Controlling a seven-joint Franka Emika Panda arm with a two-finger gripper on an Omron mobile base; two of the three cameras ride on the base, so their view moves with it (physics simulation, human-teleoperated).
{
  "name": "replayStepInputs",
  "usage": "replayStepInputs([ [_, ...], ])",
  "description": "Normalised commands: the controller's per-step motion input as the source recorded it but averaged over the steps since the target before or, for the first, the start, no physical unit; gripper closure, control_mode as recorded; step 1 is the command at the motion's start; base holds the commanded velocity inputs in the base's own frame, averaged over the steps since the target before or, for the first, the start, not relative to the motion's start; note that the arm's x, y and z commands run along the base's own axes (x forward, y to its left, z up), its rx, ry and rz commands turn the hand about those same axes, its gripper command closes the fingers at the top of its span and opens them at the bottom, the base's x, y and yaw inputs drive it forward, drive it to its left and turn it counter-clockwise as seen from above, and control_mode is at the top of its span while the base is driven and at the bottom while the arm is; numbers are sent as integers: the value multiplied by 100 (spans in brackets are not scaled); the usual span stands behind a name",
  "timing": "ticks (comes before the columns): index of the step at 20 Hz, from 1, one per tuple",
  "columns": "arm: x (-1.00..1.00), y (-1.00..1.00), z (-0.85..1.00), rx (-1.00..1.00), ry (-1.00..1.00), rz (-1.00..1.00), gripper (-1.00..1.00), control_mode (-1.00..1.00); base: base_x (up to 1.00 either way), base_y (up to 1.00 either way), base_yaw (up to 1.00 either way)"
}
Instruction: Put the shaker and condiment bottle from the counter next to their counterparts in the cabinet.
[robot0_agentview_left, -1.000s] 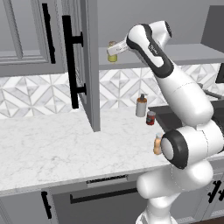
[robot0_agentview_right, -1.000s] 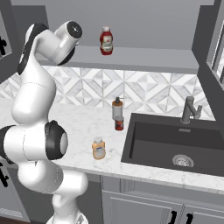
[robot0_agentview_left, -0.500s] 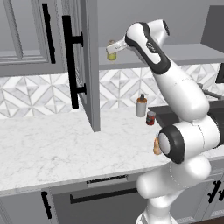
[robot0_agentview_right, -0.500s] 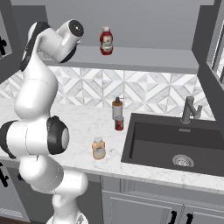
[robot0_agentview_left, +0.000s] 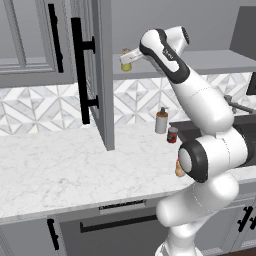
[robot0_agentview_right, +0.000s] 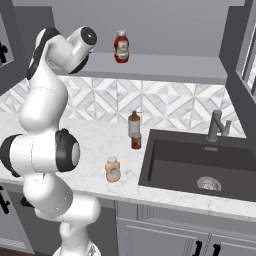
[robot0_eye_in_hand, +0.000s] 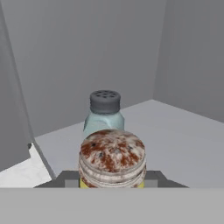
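No writing reads on any label. My jaws are clamped on the shaker (robot0_eye_in_hand: 112, 158), held over the cabinet (robot0_agentview_left: 210, 61) shelf just before a pale blue shaker (robot0_eye_in_hand: 104, 112).

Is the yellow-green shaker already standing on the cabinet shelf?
Cannot tell. The hand is shut on the shaker at the shelf; whether it touches is unclear.

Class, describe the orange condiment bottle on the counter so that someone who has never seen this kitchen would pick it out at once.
Start at the white marble counter left of the dark sink. Near the counter's front edge, close to the sink's front left corner, stands the condiment bottle, apart from the rest. It is squat and orange with a pale cap, unlike the beige pump dispenser and small red can further back towards the tiled wall.
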Motion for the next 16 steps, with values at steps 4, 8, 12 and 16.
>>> replayStepInputs([
  [4,24,0,-11,0,-5,-1,100,-100,0,0,0],
  [8,12,1,-5,0,-4,0,-100,-100,0,0,0],
  [12,7,0,-1,0,-4,0,-100,-100,0,0,0],
  [16,8,0,0,0,-2,-1,-100,-100,0,0,0],
])
